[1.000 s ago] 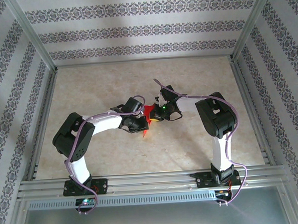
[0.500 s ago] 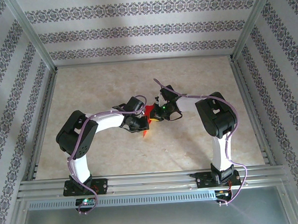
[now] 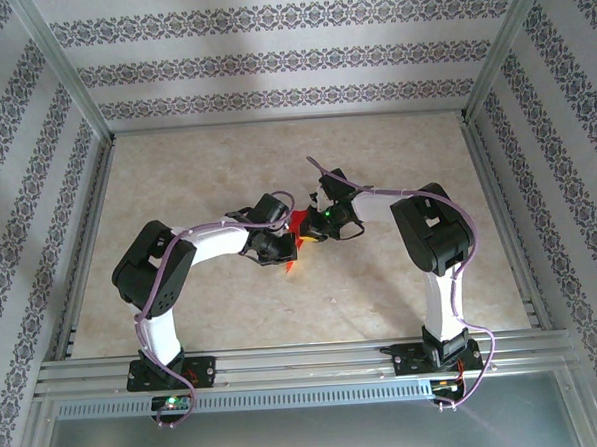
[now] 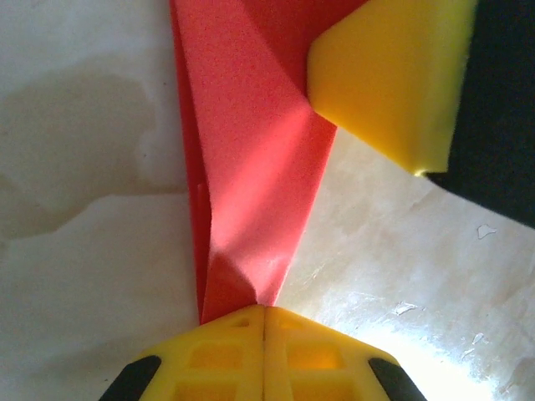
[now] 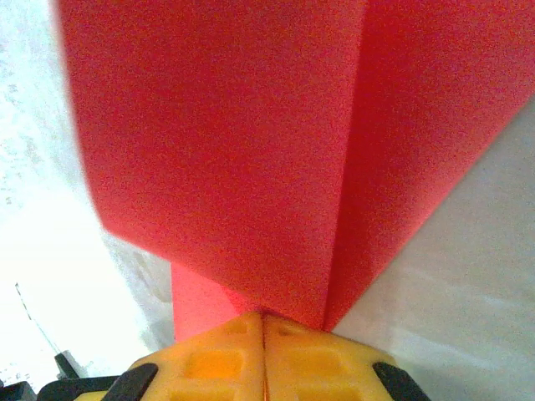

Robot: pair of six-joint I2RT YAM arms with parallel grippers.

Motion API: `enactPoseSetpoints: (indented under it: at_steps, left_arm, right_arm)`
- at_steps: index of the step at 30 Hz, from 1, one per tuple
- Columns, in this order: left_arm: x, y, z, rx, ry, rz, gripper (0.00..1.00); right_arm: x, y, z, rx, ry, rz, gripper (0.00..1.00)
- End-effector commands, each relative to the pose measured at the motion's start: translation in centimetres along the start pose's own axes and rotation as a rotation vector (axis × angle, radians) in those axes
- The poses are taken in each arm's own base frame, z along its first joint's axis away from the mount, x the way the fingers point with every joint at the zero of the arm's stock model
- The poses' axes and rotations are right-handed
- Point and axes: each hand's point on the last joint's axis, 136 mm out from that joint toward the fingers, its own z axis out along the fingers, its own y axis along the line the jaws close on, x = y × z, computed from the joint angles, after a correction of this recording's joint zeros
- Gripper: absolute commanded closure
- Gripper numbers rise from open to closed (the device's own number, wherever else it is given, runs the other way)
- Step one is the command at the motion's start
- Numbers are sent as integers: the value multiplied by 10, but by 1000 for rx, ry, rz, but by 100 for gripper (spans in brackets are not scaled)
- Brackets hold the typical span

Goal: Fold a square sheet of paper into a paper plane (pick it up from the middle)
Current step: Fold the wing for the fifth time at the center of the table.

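Observation:
The square sheet of paper point(image 3: 297, 224) is bright red and folded into a narrow creased shape, held above the table's middle between both arms. My left gripper point(image 4: 265, 311) is shut on one tapering end of the paper point(image 4: 251, 167), its yellow jaws pressed together. My right gripper point(image 5: 263, 317) is shut on the wider creased part of the paper point(image 5: 234, 142). In the left wrist view a yellow finger of the right gripper point(image 4: 384, 75) is at the paper's right edge. From above, the left gripper point(image 3: 288, 246) and the right gripper point(image 3: 312, 226) nearly touch, and a red tip point(image 3: 290, 265) hangs below them.
The beige marbled tabletop point(image 3: 375, 159) lies inside aluminium frame rails point(image 3: 286, 359), with patterned walls behind and at both sides. Purple cables run along both arms.
The left arm's elbow has shifted slightly right and forward. Both grippers stay shut on the red paper at the same spot.

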Motion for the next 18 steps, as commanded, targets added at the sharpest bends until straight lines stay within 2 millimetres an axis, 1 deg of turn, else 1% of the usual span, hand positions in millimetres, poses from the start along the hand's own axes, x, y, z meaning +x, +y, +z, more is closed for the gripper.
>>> enactPoseSetpoints:
  at_steps: [1,18]
  left_arm:
    - [34,23,-2,-97,97,-5,94]
    - [60,35,-6,-161,152,7,94]
  right_arm:
    - [40,-111,25,394,75,124,92]
    - [43,-116,28,402,86,140,92]
